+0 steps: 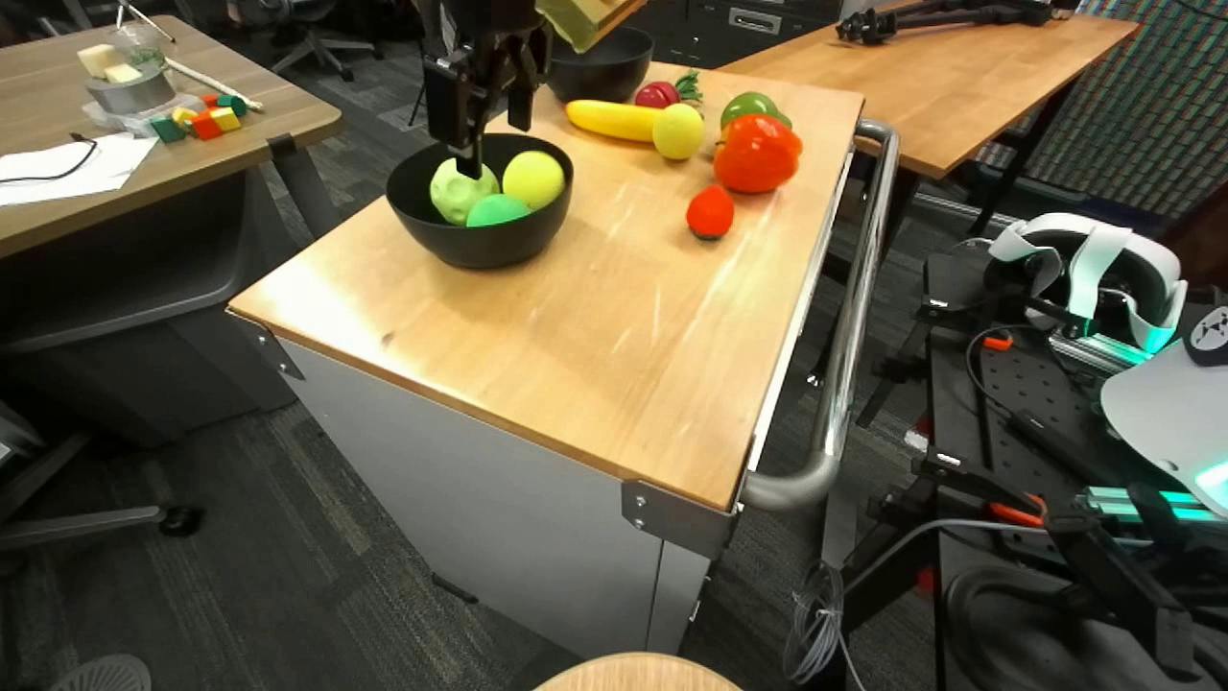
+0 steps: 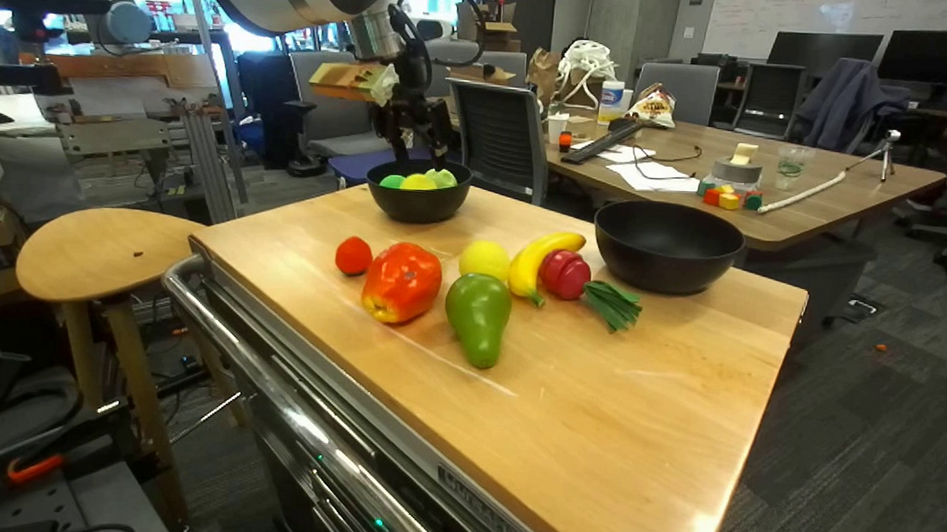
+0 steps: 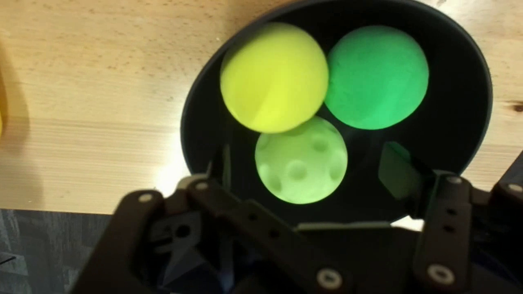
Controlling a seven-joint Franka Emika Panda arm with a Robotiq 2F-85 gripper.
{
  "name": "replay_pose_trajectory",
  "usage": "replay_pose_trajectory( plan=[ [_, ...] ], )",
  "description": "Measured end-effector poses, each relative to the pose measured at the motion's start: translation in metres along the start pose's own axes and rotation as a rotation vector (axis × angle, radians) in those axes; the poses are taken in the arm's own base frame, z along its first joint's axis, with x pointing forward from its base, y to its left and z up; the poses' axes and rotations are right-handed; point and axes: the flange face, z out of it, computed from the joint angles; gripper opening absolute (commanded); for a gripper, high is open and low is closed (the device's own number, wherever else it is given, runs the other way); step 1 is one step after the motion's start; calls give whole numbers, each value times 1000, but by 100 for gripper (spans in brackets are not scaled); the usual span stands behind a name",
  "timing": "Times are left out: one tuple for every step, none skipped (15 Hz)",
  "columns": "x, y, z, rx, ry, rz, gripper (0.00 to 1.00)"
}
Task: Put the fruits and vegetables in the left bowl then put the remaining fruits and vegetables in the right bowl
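Observation:
A black bowl (image 1: 484, 242) holds a yellow ball (image 3: 274, 77), a green ball (image 3: 376, 77) and a pale green dimpled ball (image 3: 301, 163). My gripper (image 3: 309, 168) is open above this bowl, its fingers either side of the dimpled ball and apart from it. A second black bowl (image 2: 668, 260) stands empty on the cart top. On the wood lie a banana (image 2: 543, 257), a red radish with green leaves (image 2: 564, 274), a yellow ball (image 2: 484, 260), a red pepper-like piece (image 2: 402, 285), a green pear (image 2: 477, 315) and a small red fruit (image 2: 353, 256).
The wooden cart top (image 2: 594, 434) has a metal handle (image 1: 868, 259) along one side. A round stool (image 2: 93, 250) stands beside the cart. A desk (image 1: 58, 221) with blocks and papers is near the filled bowl's side.

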Motion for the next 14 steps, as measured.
replay_pose_trajectory(
  plan=[
    [0,-2,-4,-2,10,-13,100],
    [0,-2,-9,-1,26,-25,100],
    [-1,-2,-16,1,34,-39,100],
    [-5,-2,-24,10,36,-56,100],
    [-11,-2,-33,29,28,-76,99],
    [-20,0,-42,51,13,-96,100],
    [-30,2,-50,72,-2,-114,100],
    [-41,5,-57,91,-15,-132,100],
    [-53,9,-62,111,-29,-148,100],
    [-66,13,-66,131,-46,-162,100],
    [-79,18,-68,145,-60,-172,100],
    [-91,23,-68,145,-75,-181,100],
    [-103,28,-68,134,-85,-188,100],
    [-113,31,-67,125,-93,-191,100]
  ],
)
